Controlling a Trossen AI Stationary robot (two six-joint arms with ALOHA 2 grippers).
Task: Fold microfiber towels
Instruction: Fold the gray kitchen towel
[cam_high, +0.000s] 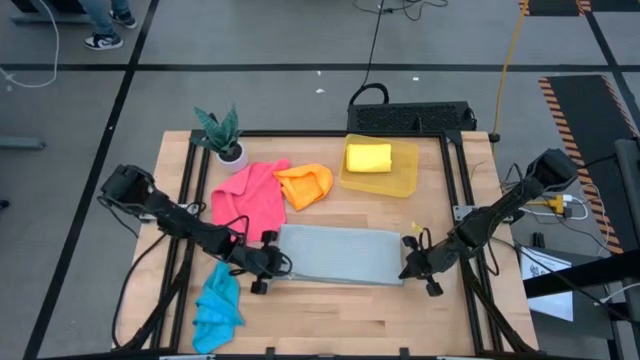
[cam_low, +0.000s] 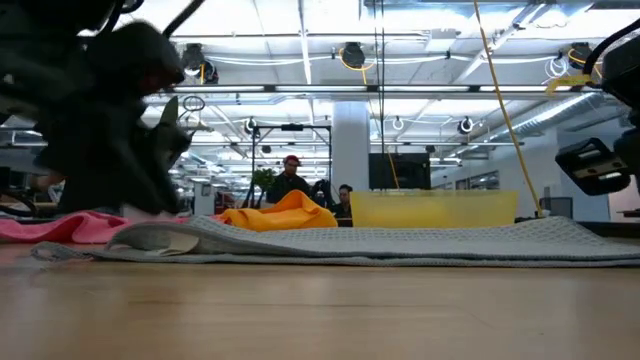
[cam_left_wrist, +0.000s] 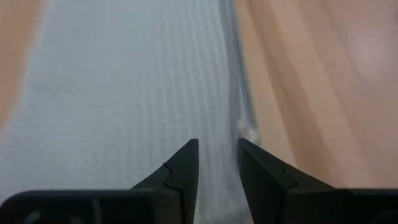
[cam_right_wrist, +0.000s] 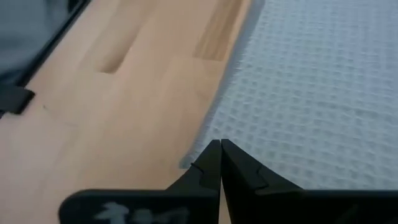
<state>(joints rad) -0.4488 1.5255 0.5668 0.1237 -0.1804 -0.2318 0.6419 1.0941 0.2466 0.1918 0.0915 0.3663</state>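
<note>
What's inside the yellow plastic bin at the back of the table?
A folded yellow towel lies inside the translucent yellow bin, toward its left side. The rest of the bin floor looks bare. Whatever may lie beneath the towel is covered.

- Grey towel (cam_high: 338, 255) — waffle-textured, folded into a long flat band across the front middle of the surface.
- Pink towel (cam_high: 248, 196) — crumpled and spread loosely, behind the grey one toward the left.
- Orange towel (cam_high: 306, 184) — bunched in a heap, touching the pink one's right edge.
- Yellow towel (cam_high: 368, 157) — a neat folded block at the back.
- Bright blue towel (cam_high: 217, 308) — crumpled at the front left corner.
</note>
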